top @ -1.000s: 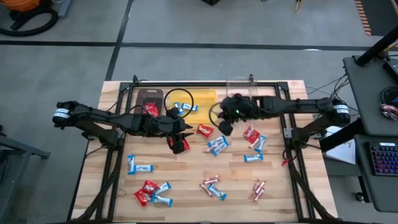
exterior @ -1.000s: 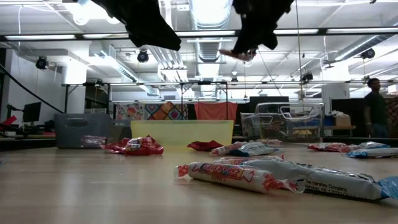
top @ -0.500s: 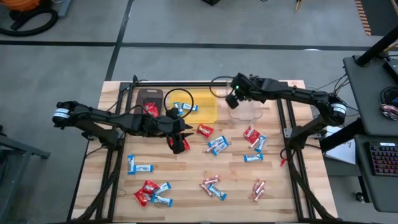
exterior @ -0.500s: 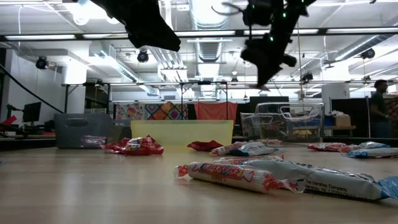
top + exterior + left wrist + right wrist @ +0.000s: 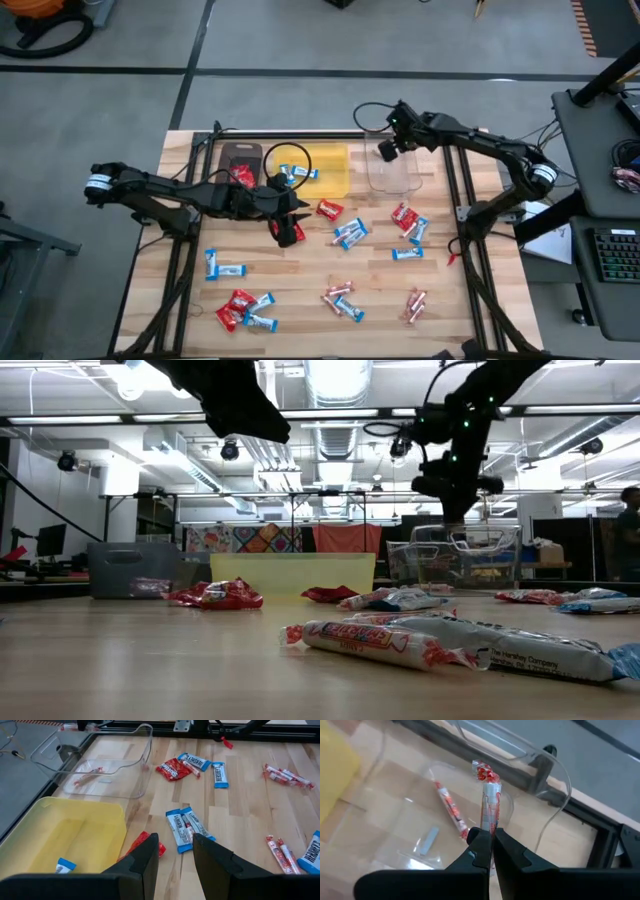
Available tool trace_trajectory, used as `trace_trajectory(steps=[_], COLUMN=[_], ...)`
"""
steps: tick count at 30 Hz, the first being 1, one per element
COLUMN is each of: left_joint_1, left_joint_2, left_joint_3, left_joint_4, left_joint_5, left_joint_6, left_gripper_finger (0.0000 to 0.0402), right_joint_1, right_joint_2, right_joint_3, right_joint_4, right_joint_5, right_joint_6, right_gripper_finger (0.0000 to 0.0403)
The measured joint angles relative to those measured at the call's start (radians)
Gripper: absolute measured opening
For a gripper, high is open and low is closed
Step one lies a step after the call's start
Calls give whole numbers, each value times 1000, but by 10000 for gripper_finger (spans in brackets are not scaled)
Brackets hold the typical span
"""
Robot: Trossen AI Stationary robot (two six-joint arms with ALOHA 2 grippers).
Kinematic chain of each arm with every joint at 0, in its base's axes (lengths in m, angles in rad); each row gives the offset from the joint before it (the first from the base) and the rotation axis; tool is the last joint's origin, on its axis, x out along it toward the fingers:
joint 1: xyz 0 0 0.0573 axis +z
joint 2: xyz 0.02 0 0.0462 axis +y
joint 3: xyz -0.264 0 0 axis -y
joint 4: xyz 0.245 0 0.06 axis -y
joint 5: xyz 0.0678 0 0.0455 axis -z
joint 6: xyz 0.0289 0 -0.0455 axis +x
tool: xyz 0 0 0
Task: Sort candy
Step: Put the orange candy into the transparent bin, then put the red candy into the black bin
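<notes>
Since a second ago the right gripper has swung from the table's middle to above the clear bin, clenched on a slim pink stick candy that juts from its fingertips (another stick already lies in that bin). Left gripper hasn't budged, hovering near the yellow bin with fingers parted and empty above a red packet. Other candies lie scattered across the wooden table.

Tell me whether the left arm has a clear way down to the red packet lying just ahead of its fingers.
Probably yes. The left gripper hangs open above the red packet beside the yellow bin, with nothing over it; the right gripper is away at the clear bin.
</notes>
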Motion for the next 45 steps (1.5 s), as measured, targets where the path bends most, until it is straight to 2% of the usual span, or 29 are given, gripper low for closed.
trace_trajectory(steps=[6,12,23,26,30,36,41,45], left_joint_1=[0,0,0,0,0,0,0,0], left_joint_2=[0,0,0,0,0,0,0,0], left_joint_3=[0,0,0,0,0,-3,-5,-5], left_joint_4=[0,-1,-5,-11,-44,-95,-140,-160], left_joint_5=[-1,-2,-2,-1,0,1,9,73], left_joint_6=[0,0,0,-10,-42,-110,-136,-146], left_gripper_finger=[104,104,104,104,104,104,104,104], right_joint_1=[-38,-48,-48,-47,-39,31,144,251], right_joint_2=[27,47,66,52,3,-97,-187,-248], right_joint_3=[-49,-54,-54,-53,-44,-41,-41,-41], right_joint_4=[69,52,54,52,54,53,53,53], right_joint_5=[-7,-8,-8,-17,-117,-198,-200,-199], right_joint_6=[-2,21,35,32,27,30,32,40], right_gripper_finger=[9,18,132,147,149,138,133,133])
